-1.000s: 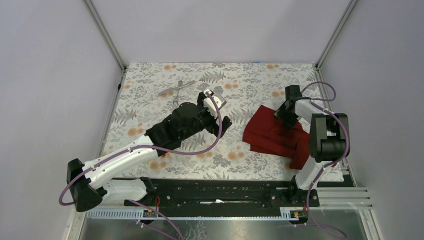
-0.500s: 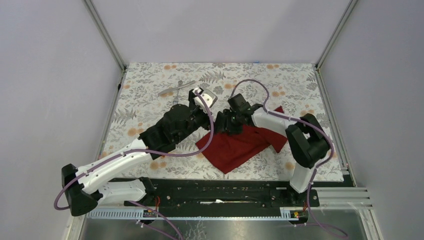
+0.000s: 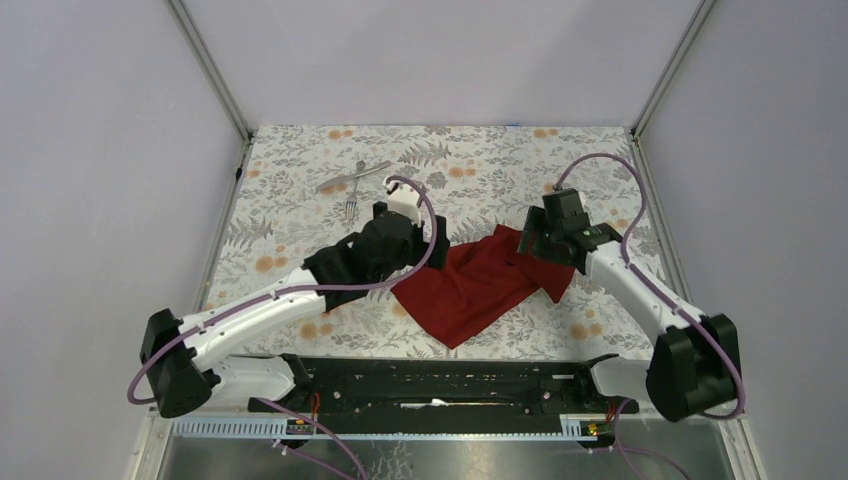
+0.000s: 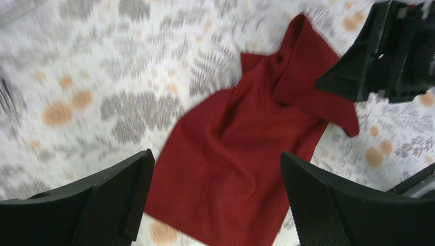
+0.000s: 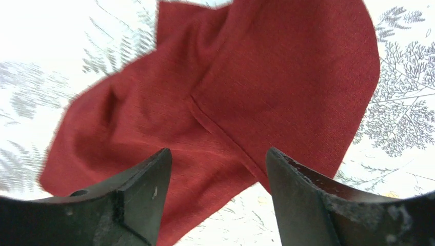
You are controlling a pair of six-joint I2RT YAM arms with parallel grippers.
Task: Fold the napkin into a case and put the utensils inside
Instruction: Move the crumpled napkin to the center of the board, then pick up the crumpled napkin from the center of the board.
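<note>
Napkin point(image 3: 470, 285) lies rumpled mid-desk point(image 3: 280, 200), toward the near edge, right end doubled over; no case yet; utensils point(image 3: 352, 180) sit toward the far left corner, well apart from it; left gripper point(image 4: 213, 171) gapes wide, empty, over the cloth's left end; right gripper point(image 5: 216, 156) parted too, holding nothing, above the doubled part. Likely risks: a pinch catches both layers and drags the whole cloth; uneven edges make a crooked pocket; the two arms, working close together, collide.

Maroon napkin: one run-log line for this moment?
dark red cloth napkin: rumpled, corner flipped | left gripper: open above it | right gripper: open | silver metal utensils: lying apart
</note>
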